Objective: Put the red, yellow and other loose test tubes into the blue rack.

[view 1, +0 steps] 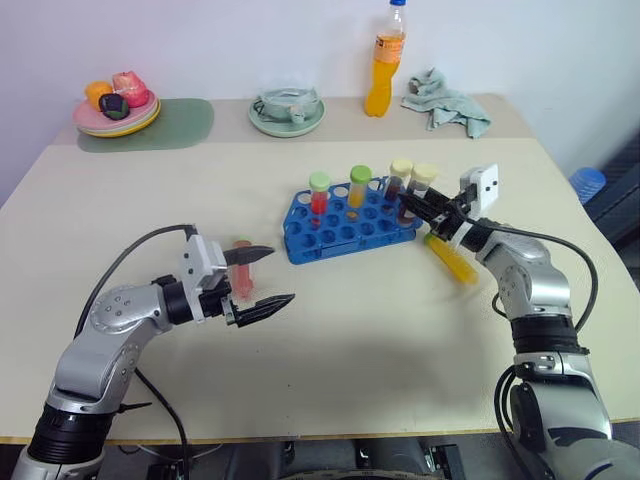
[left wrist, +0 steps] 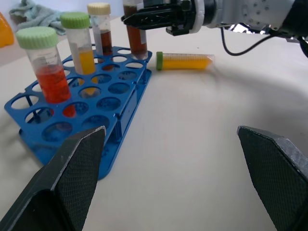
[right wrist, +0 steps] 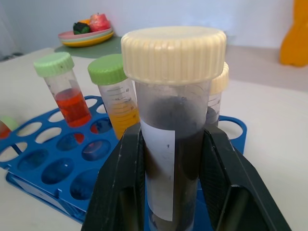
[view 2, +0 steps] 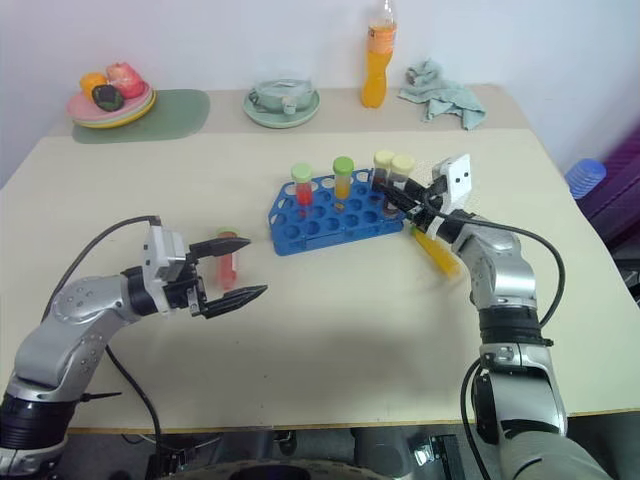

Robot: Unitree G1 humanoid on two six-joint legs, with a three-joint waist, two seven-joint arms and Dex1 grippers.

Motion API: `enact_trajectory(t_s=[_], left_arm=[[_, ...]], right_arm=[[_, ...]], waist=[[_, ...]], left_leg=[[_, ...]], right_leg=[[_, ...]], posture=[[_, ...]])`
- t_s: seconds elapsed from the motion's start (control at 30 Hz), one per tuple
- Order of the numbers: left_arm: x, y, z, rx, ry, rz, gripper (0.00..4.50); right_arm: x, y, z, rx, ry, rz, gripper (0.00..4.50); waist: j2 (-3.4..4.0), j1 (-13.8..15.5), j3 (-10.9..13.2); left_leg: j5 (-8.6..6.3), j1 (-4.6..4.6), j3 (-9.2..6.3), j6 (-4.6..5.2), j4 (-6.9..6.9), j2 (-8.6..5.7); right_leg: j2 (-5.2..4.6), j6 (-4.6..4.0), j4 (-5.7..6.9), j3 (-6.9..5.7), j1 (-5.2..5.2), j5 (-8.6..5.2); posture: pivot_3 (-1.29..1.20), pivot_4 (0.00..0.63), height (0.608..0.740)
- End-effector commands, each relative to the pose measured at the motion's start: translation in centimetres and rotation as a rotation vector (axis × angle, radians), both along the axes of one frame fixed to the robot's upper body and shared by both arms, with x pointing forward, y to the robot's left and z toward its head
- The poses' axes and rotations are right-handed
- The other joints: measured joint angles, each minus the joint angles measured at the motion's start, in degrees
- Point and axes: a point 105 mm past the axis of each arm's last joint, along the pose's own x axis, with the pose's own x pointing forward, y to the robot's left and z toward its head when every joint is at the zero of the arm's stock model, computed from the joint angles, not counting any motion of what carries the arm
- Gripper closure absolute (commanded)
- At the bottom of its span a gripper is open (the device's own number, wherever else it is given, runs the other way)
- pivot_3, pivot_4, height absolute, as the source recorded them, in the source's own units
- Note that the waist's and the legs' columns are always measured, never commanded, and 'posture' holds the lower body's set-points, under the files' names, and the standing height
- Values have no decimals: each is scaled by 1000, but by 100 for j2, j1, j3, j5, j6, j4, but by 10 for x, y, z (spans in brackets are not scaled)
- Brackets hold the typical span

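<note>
**Dark tube clamped at the rack's right end**

The dark tube [right wrist: 174, 144], cream-capped and labelled, stands upright at the right end of the blue rack [view 1: 345, 225], and my right gripper [view 1: 418, 207] is clamped on its wall below the cap. I judge it light, stiff and slick, so gripping mid-body suits it. A yellow tube [view 1: 452, 259] lies loose beside the rack; a red tube [view 1: 242, 270] lies by my left gripper [view 1: 260, 279], whose jaws stand wide apart.
</note>
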Motion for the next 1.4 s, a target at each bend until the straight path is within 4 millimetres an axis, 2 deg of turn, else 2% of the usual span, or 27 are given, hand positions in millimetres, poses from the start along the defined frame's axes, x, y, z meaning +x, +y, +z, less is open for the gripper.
enact_trajectory(t_s=[0.03,0.23,0.33,0.47,0.63,0.77,0.93,1.1,1.27,1.4], left_arm=[[-1,4,6,2,-46,-3,0],[2,10,-1,4,-44,-6,0],[1,11,-4,4,-44,-8,0],[0,11,-7,3,-44,-9,0],[-2,7,-8,2,-51,-12,0],[-3,2,-5,-2,-62,-17,0],[-3,-2,0,-3,-71,-35,0],[2,-7,2,-2,-71,-53,0],[6,-13,-1,-7,-66,-64,0],[6,-16,0,-24,-61,-58,0]], right_arm=[[-3,2,12,-4,-82,-24,3349],[-3,-1,8,6,-101,-44,3349],[-6,-1,9,6,-105,-37,2160],[-6,2,10,-68,-124,-58,167],[-11,4,19,-81,-127,-20,167],[-16,-15,16,-240,-40,-103,167],[-40,-25,22,-283,102,-2,167],[-57,-38,18,-391,294,32,167],[-45,-50,15,-376,393,-8,167],[-30,-60,-4,-394,498,-76,167]], waist=[[0,2,0],[0,1,0],[0,1,0],[0,-8,0],[1,-17,0],[1,14,1],[2,11,1],[4,9,2],[3,-11,2],[3,4,2]], left_leg=[[0,0,0,0,1,0],[0,0,0,0,1,0],[0,0,0,0,1,0],[0,0,-1,0,1,0],[-1,0,-1,-1,1,1],[-3,-3,-1,1,1,0],[-4,-5,0,1,2,-2],[-4,-5,0,2,1,-1],[-4,-5,3,3,6,-1],[-5,-8,6,5,7,-1]], right_leg=[[0,0,0,0,1,0],[-2,-1,0,0,0,0],[-3,-1,0,0,0,-1],[-5,-2,0,0,0,-1],[-8,-3,0,1,-2,-1],[-15,-4,-2,1,-3,-2],[-21,-9,-4,1,-4,-4],[-21,-9,-4,1,-6,-5],[-20,-12,-5,1,-5,-3],[-20,-12,-6,0,-9,-3]], posture=[[0,150,740],[0,150,740],[0,150,740],[0,150,740],[0,150,740],[0,150,740],[0,150,740],[0,150,740],[0,150,740],[0,150,740]])
